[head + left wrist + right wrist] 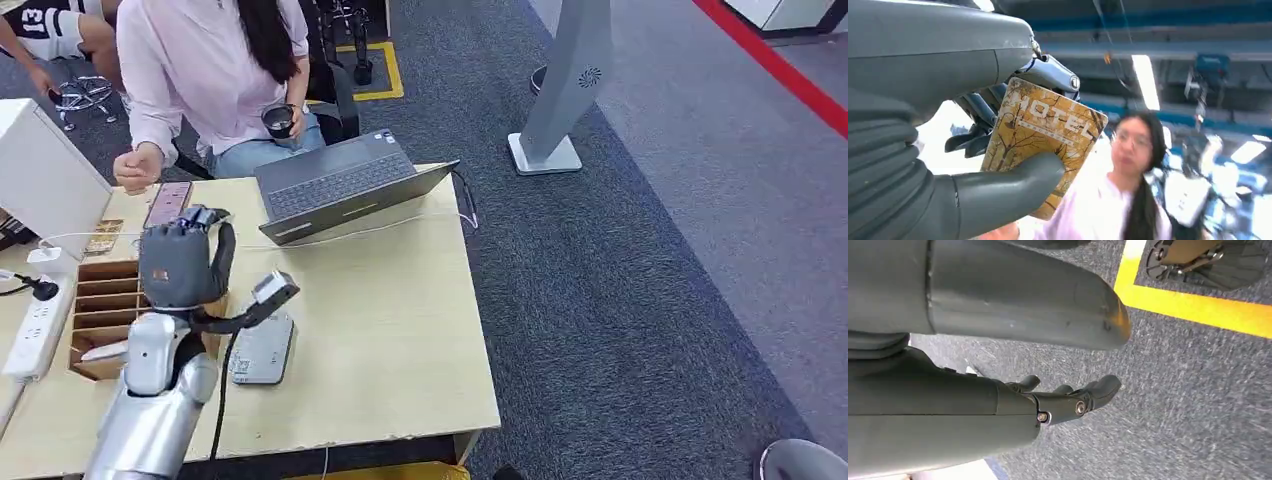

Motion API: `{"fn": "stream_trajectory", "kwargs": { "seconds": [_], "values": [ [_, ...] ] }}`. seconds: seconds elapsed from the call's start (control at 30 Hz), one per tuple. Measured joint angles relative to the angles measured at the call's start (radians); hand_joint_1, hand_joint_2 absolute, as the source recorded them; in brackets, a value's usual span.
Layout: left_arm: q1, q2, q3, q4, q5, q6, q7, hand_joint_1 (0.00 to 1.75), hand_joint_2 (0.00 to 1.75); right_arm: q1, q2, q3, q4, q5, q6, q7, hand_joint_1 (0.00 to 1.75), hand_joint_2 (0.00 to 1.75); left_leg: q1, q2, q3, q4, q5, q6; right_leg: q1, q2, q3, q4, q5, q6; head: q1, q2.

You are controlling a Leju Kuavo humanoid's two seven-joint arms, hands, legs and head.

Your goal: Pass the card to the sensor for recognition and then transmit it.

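one card (1043,145), yellow-brown with bare trees and "motel" printed on it, clamped in my left hand (948,150): the thick grey thumb (1013,185) presses across its lower face and the darker fingers (973,137) sit behind it. in my head view the left hand (185,262) is raised over the left part of the table (400,340), back of the hand toward the camera, so the card itself is hidden there. one grey flat sensor (262,350) lies on the table just beside and below the hand, partly covered by the wrist camera bracket (270,292).

my right hand (1068,400) hangs over grey carpet (1188,390) beside one yellow floor line (1198,307); fingers curled partway with nothing in them, i cannot tell whether they count as together or apart.

around: one wooden slotted card holder (105,305) left of the hand, one white power strip (35,325) further left with one black plug (42,289) in it, one white box (40,175) at the table's far left. one open laptop (340,185) at the far edge, one phone (167,203) beside it, one white cable (400,225) running across the tabletop. one person in a pink shirt (200,70) sits behind the table, one fist (137,168) near the phone, the other hand holding one dark cup (278,121). one grey stand (560,100) on the carpet to the right.
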Motion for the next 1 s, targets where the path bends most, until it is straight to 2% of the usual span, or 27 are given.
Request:
{"fn": "stream_trajectory", "kwargs": {
  "seconds": [0.1,0.17,0.23,0.4,0.67,0.7,0.9,1.0],
  "values": [
    [-0.138,0.011,0.022,0.118,-0.036,0.005,0.051,1.75,1.75,-0.013,0.007,0.016,0.000,0.007,0.005,0.009,0.00,0.00,0.000,0.000,0.000,0.000,0.001,0.000,0.000,0.000,0.000,0.001,0.001,-0.001,0.000,0.000],
    [-0.244,0.028,0.039,0.229,-0.040,0.016,0.055,1.75,1.75,-0.023,0.013,0.028,0.000,0.008,0.006,0.015,0.00,0.00,0.000,0.002,0.001,0.000,0.001,0.000,0.000,0.001,-0.001,0.001,0.001,-0.001,-0.001,0.000],
    [-0.293,0.036,0.051,0.294,-0.035,0.024,0.053,1.75,1.75,-0.026,0.017,0.035,0.000,0.008,0.006,0.021,0.00,0.00,0.000,0.002,0.001,0.000,0.001,0.000,0.000,0.001,-0.001,0.002,0.001,-0.001,0.000,0.000],
    [-0.367,0.055,0.070,0.411,-0.031,0.018,0.056,1.75,1.75,-0.033,0.022,0.050,0.000,0.000,0.007,0.027,0.00,0.00,0.000,0.001,0.000,0.000,0.001,0.000,0.000,0.001,-0.001,0.002,0.001,-0.002,-0.001,0.000],
    [-0.402,0.066,0.090,0.491,-0.022,0.009,0.056,1.75,1.75,-0.035,0.026,0.052,0.000,-0.003,0.007,0.026,0.00,0.00,0.000,0.001,0.000,0.000,0.001,0.000,0.000,0.001,-0.001,0.002,0.001,-0.002,-0.001,0.000],
    [-0.403,0.067,0.092,0.495,-0.022,0.005,0.056,0.00,1.75,-0.035,0.026,0.052,0.000,-0.004,0.007,0.026,0.00,0.00,0.000,0.001,0.000,0.000,0.001,0.000,0.000,0.001,-0.001,0.002,0.001,-0.002,-0.001,0.000],
    [-0.408,0.072,0.097,0.532,-0.027,-0.013,0.083,0.00,1.75,-0.036,0.026,0.052,0.000,-0.013,0.005,0.025,0.00,0.00,0.000,0.001,0.000,0.000,0.001,0.000,0.000,0.001,-0.001,0.002,0.001,-0.002,-0.001,0.000],
    [-0.406,0.072,0.102,0.538,-0.021,0.016,0.050,0.00,1.75,-0.035,0.026,0.052,0.000,-0.022,0.004,0.025,0.00,0.00,0.000,0.001,0.000,0.000,0.001,0.000,0.000,0.001,-0.001,0.002,0.001,-0.002,-0.001,0.000]
  ]
}}
